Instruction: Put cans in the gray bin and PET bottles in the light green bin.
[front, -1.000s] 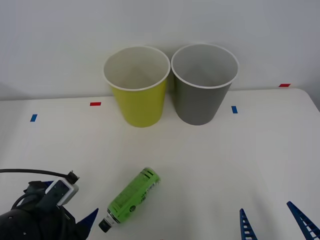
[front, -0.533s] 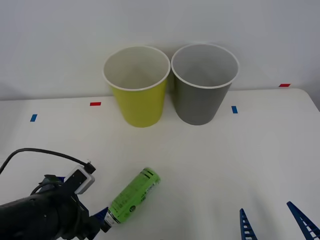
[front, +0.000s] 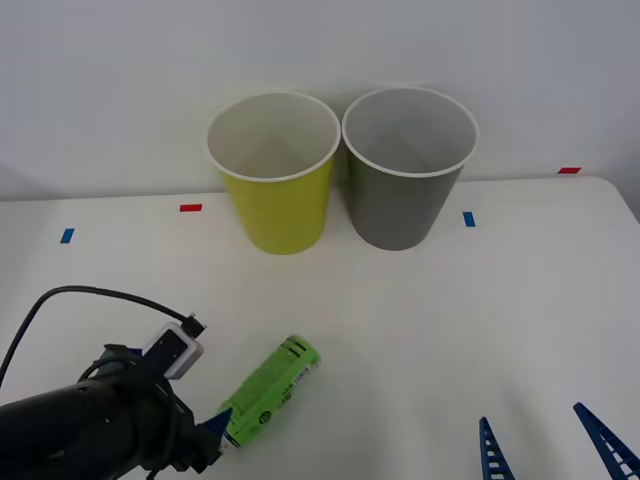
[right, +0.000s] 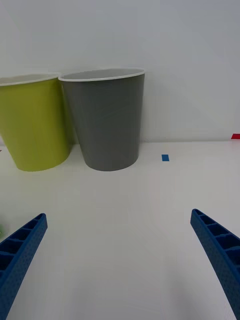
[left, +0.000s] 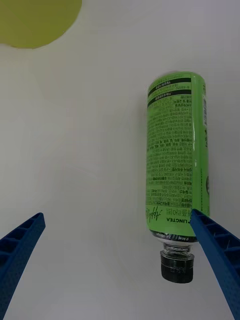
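Front view: your left claw (front: 212, 432) has moved further in along the near edge of the desk (front: 480, 320) since a second ago and now sits at the cap end of the PET bottle (front: 268, 390), which has not shifted. The light green bin (front: 275, 175) and gray bin (front: 408, 170) stand at the far edge.

Right wrist view: your right claw (right: 120, 260) is spread wide, parked near the near edge.

Left wrist view: fingers (left: 217, 250) wide; one overlaps the bright green label's lower corner, black cap beside it.

White table (front: 520, 300): light green bin (front: 276, 190), gray bin (front: 407, 185) upright side by side; PET bottle (front: 270, 389) lying; tape marks (front: 190, 208).
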